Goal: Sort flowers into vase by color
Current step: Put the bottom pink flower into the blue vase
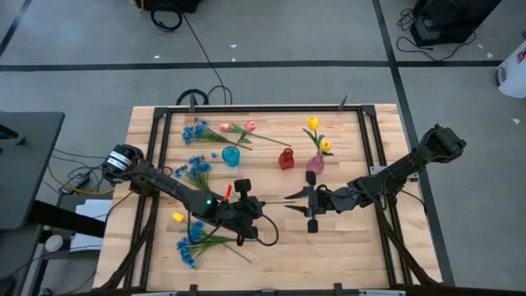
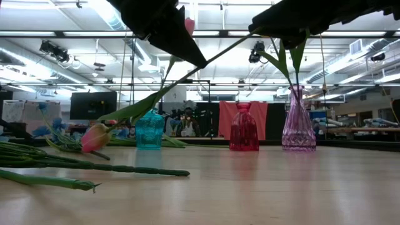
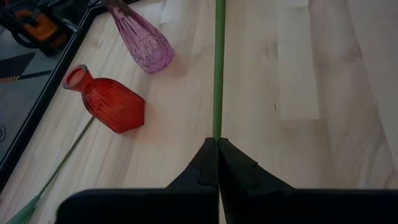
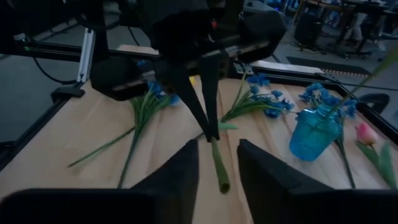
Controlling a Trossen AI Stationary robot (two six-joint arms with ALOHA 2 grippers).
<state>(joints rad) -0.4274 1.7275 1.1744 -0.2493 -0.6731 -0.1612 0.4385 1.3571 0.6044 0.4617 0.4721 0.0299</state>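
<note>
Left gripper [image 3: 217, 144]: lower centre of the overhead frame, jaws clamped on a green flower stem [image 3: 219, 68].
Right gripper [image 4: 217, 163]: facing it from the right, jaws apart around the stem's free end.
Vases: blue vase [image 1: 231, 154], red vase [image 1: 285, 159], pink vase [image 1: 315, 164] behind, mid-table.
Loose flowers: blue sprays [image 1: 195, 240] lower left, pink tulips [image 1: 238, 129] upper centre.

- A teal vase [image 2: 149, 130], a red vase [image 2: 244, 129] and a pink vase [image 2: 299, 123] are standing in a row across the frame's middle.
- A pink tulip [image 2: 95, 137] is hanging at left, its stem rising toward dark arm shapes along the top.
- Green stems [image 2: 94, 167] are lying at lower left.
</note>
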